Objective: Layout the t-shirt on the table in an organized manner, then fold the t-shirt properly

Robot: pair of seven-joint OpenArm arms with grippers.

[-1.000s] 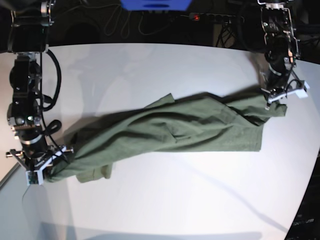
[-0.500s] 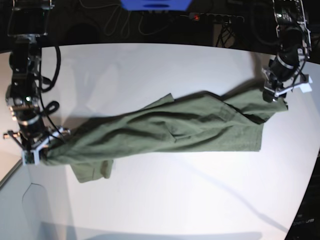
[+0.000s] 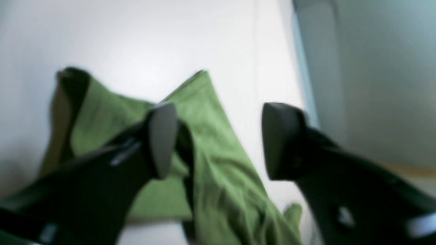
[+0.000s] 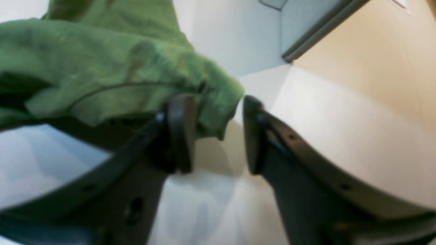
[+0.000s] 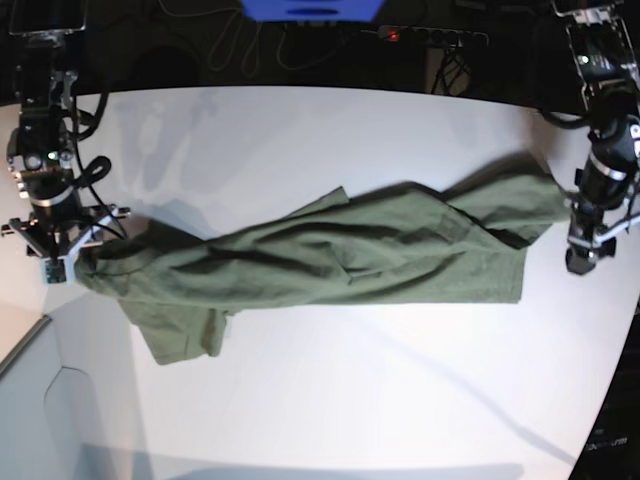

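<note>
T-shirt (image 5: pixel 330 255) spans table (image 5: pixel 330 400) — power strip (image 5: pixel 430 36) behind.

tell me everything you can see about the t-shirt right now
The t-shirt is olive-green, soft, wrinkled cloth, stretched in a long bunched band across the white table, not spread flat. A folded flap sticks out below its end near the right gripper, whose open jaws have a fabric edge hanging between them. The left gripper is open and off the other end, which lies on the table.
</note>
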